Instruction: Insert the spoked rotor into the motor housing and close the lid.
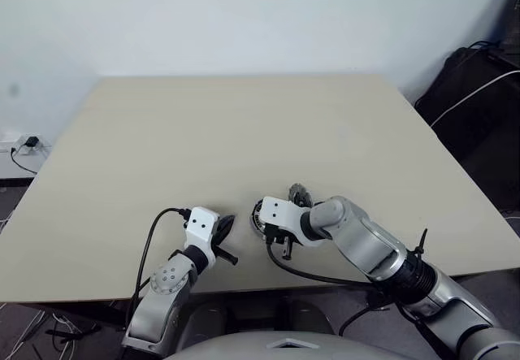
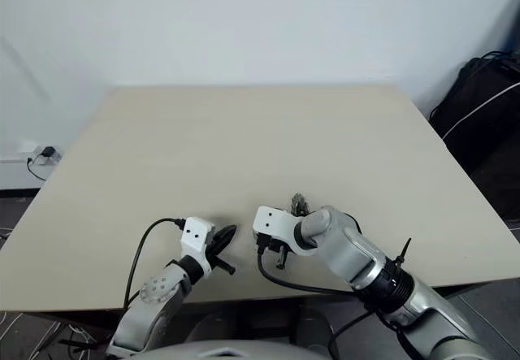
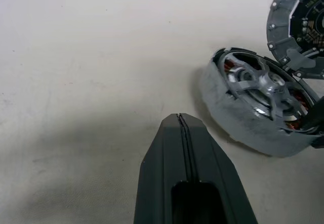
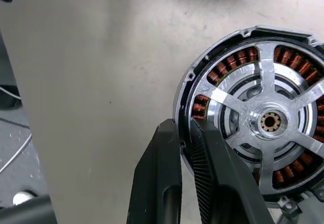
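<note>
You're facing a pale beige tabletop, a plain white wall behind it, a wall socket with a plug low to your left, a black bag with a white cable to your right

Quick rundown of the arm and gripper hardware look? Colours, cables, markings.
Both arms are silver-grey metal with white wrist blocks, each block showing two small dark dots. Left gripper has smooth matte black jaws; right gripper has black jaws with ribbed pads. A black cable loops from each wrist block back along the forearm.
</note>
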Robot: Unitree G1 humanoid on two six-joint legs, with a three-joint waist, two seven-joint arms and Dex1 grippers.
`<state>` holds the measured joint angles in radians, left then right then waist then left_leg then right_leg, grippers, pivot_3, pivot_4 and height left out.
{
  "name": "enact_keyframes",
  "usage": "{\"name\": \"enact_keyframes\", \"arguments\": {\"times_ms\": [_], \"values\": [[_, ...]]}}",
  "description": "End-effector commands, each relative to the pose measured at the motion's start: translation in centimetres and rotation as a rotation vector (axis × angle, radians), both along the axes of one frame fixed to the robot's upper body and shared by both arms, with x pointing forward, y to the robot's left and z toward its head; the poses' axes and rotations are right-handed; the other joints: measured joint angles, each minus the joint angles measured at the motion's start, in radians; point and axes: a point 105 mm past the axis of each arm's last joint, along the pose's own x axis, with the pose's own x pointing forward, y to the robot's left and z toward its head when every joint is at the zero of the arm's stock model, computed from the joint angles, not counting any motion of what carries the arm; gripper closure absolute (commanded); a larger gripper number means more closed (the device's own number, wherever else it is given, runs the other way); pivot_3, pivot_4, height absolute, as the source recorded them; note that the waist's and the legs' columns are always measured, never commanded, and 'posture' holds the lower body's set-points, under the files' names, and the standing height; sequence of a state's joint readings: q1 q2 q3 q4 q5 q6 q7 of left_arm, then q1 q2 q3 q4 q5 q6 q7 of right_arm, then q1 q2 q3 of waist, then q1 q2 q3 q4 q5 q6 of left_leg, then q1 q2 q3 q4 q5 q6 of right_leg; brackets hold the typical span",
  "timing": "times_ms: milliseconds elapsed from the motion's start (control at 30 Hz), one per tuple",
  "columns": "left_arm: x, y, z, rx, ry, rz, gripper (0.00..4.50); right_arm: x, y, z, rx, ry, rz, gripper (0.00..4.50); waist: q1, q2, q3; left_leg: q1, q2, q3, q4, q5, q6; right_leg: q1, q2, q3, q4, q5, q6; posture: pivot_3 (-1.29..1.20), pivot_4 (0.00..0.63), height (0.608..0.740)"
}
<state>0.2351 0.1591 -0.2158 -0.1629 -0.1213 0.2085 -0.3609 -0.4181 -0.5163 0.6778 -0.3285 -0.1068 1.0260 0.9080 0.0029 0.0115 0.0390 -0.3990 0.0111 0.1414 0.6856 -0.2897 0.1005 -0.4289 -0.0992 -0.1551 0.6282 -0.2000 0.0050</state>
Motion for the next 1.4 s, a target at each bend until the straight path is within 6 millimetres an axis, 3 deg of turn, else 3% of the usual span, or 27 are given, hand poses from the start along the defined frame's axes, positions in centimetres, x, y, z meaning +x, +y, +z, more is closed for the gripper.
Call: {"name": "enact_keyframes", "arguments": {"times_ms": [33,233,467,667,767,933,1067,1200,1400], "values": [[0.4,-0.3,1.7,-0.016,-0.060,-0.006,4.50,1.4,0.7,1.8,0.062,-0.081,-0.004,3.69,-0.001,0.000,0.000,0.000,0.000,0.000,0.000,0.000,0.000,0.000,0.000,0.000,0.000,0.000,0.000,0.00,0.000,0.740],[0.5,-0.2,1.6,-0.013,-0.061,-0.008,4.50,0.8,2.9,3.9,0.190,-0.111,0.050,1.80,0.000,0.000,0.000,0.000,0.000,0.000,0.000,0.000,0.000,0.000,0.000,0.000,0.000,0.000,0.000,0.00,0.000,0.740],[0.5,-0.2,1.5,-0.012,-0.057,-0.017,4.50,1.5,5.3,9.1,0.447,-0.203,0.012,1.80,0.000,0.000,0.000,0.000,0.000,0.000,0.000,0.000,0.000,0.000,0.000,0.000,0.000,0.000,0.000,0.00,0.000,0.740],[0.5,-0.3,1.4,-0.010,-0.057,-0.026,4.50,2.9,5.5,14.1,0.704,-0.321,-0.094,1.80,0.000,0.000,0.000,0.000,0.000,0.000,0.000,0.000,0.000,0.000,0.000,0.000,0.000,0.000,0.000,0.00,0.000,0.740],[0.5,-0.3,1.4,-0.004,-0.060,-0.031,4.50,4.5,4.2,17.7,0.874,-0.503,-0.238,1.80,-0.002,0.000,0.000,0.000,0.000,0.000,-0.001,0.000,0.000,0.000,0.001,0.001,0.000,0.000,0.000,0.00,0.000,0.740],[0.8,0.0,1.5,0.034,-0.090,-0.022,4.50,6.5,-0.3,20.1,0.961,-0.727,-0.511,1.80,-0.002,0.001,0.000,0.000,0.000,0.000,-0.002,0.001,-0.002,0.000,0.002,0.001,0.000,0.000,0.000,0.00,0.000,0.740],[1.1,0.1,1.8,0.053,-0.129,-0.010,4.50,7.4,-4.9,19.2,0.839,-0.895,-0.713,1.80,-0.006,0.002,0.000,0.000,-0.001,0.001,-0.003,0.001,-0.002,-0.001,0.002,0.002,0.000,0.000,0.000,0.00,0.000,0.740],[1.2,0.2,1.7,0.069,-0.145,-0.014,4.50,7.1,-9.6,15.2,0.518,-0.952,-0.832,1.80,-0.009,0.003,-0.001,0.000,-0.001,0.002,-0.004,0.001,-0.003,-0.001,0.002,0.003,0.000,0.000,0.000,0.00,0.000,0.740],[1.4,0.3,1.7,0.081,-0.152,-0.034,4.50,4.0,-11.4,8.8,0.191,-0.724,-0.760,1.80,-0.017,0.007,-0.002,0.001,0.001,0.002,-0.004,0.002,-0.003,-0.001,0.002,0.002,0.001,-0.002,-0.002,0.00,0.000,0.740]]}}
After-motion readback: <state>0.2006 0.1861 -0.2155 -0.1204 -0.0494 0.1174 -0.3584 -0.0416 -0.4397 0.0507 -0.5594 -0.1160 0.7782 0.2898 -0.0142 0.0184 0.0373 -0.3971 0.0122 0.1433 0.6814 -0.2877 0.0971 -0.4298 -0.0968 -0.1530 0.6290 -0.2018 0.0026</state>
